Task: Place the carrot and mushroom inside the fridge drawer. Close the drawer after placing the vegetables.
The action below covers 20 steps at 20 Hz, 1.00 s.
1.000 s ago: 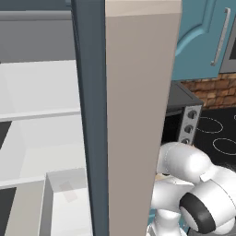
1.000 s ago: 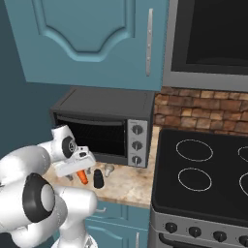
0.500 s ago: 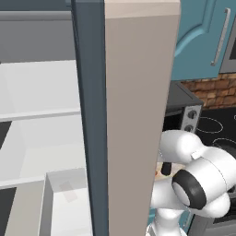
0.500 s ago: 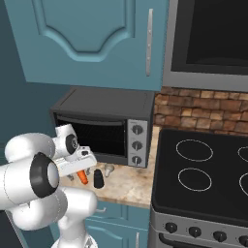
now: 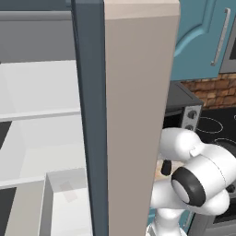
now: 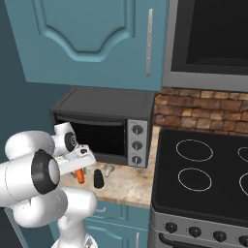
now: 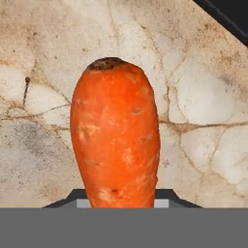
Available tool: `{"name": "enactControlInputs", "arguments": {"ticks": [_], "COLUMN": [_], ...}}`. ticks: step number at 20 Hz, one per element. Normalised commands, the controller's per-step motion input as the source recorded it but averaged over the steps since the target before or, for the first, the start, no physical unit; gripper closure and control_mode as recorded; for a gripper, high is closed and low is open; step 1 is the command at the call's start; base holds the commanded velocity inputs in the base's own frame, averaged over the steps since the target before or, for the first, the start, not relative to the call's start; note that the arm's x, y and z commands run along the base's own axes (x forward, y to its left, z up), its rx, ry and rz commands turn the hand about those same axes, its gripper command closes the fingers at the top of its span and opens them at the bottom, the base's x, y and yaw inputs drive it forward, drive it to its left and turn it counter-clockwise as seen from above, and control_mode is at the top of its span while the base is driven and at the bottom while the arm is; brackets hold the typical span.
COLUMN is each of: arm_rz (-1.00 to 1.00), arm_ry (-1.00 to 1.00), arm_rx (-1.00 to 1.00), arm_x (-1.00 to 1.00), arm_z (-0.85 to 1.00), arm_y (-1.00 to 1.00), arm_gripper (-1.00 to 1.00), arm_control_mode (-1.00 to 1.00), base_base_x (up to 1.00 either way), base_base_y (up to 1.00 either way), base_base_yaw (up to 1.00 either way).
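The carrot (image 7: 116, 135) stands lengthwise between my gripper's (image 7: 121, 199) dark fingertips, stem end away from the camera, over the mottled beige counter (image 7: 203, 126). In the right base view the carrot (image 6: 80, 177) hangs small and orange under the gripper (image 6: 80, 169), just above the counter in front of the toaster oven. The gripper is shut on it. A small pale mushroom (image 6: 109, 169) lies on the counter just right of it. The fridge drawer (image 5: 48, 203) is pulled out, white and box-shaped, at the lower left of the open fridge.
The fridge door's edge (image 5: 138, 115) rises between the drawer and my arm. White shelves (image 5: 41, 115) sit above the drawer. A black toaster oven (image 6: 104, 131) backs the counter, a small dark upright object (image 6: 98, 180) stands by the carrot, and the stove (image 6: 203, 179) lies to the right.
The arm's elbow and upper links have swung up and away from the cameras. The gripper and the carrot have stayed almost where they were, over the counter.
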Motion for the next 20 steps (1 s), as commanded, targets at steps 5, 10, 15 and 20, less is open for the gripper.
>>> {"name": "enactControlInputs", "arguments": {"ticks": [5,10,15,20], "arm_rz": [0.00,0.00,0.00,0.00], "arm_ry": [-0.17,-0.15,-0.12,-0.08], "arm_rx": [0.00,0.04,0.01,0.01], "arm_x": [-0.55,-0.71,-0.59,-0.16], "arm_z": [0.93,1.00,0.88,0.42], "arm_y": [0.04,-0.04,-0.13,-0.31], "arm_gripper": [1.00,1.00,1.00,1.00], "arm_control_mode": [-1.00,-1.00,-1.00,-1.00], "base_base_x": [0.00,0.00,0.00,0.00], "base_base_y": [0.00,0.00,0.00,0.00], "base_base_yaw": [0.00,0.00,0.00,0.00]}}
